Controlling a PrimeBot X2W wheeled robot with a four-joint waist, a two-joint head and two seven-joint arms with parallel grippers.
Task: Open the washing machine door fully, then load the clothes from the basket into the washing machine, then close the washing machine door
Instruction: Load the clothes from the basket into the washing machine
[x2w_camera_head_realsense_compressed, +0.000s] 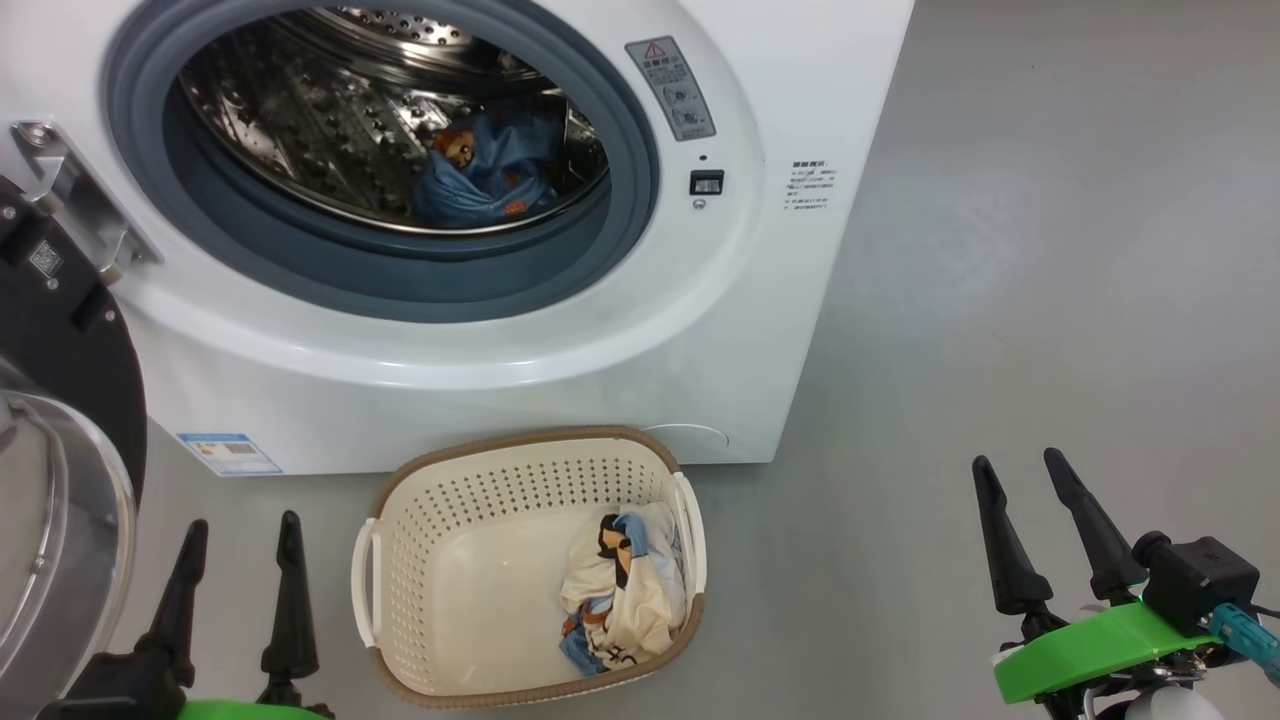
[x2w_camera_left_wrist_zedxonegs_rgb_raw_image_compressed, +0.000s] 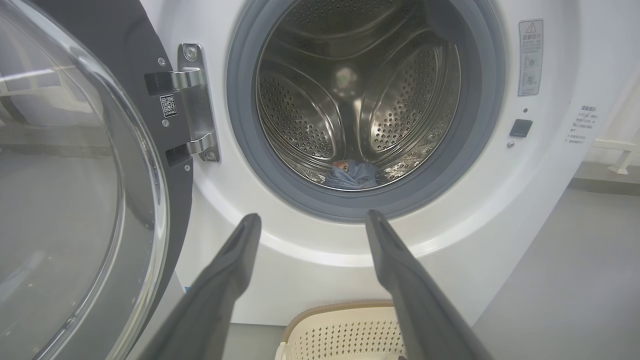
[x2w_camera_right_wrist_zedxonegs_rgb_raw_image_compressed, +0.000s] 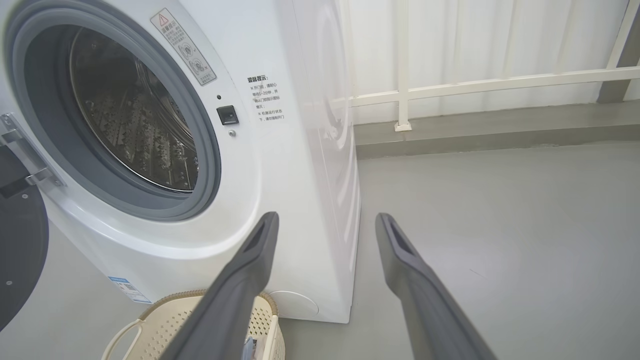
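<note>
The white washing machine (x2w_camera_head_realsense_compressed: 560, 330) stands open, its black door (x2w_camera_head_realsense_compressed: 60, 330) with the clear porthole (x2w_camera_left_wrist_zedxonegs_rgb_raw_image_compressed: 60, 190) swung out to the left. A light blue garment (x2w_camera_head_realsense_compressed: 490, 175) with orange marks lies in the steel drum (x2w_camera_left_wrist_zedxonegs_rgb_raw_image_compressed: 360, 90). On the floor before the machine sits the cream basket (x2w_camera_head_realsense_compressed: 440, 530), holding a cream printed garment (x2w_camera_head_realsense_compressed: 625, 590) at its right side. My left gripper (x2w_camera_head_realsense_compressed: 240, 535) is open to the left of the basket, with nothing between its fingers. My right gripper (x2w_camera_head_realsense_compressed: 1025, 470) is open over bare floor, well right of the basket.
Grey floor (x2w_camera_head_realsense_compressed: 1050, 300) stretches to the right of the machine. A white railing (x2w_camera_right_wrist_zedxonegs_rgb_raw_image_compressed: 500, 82) and a low kerb run along the far wall. The open door juts out at the left, close to my left arm.
</note>
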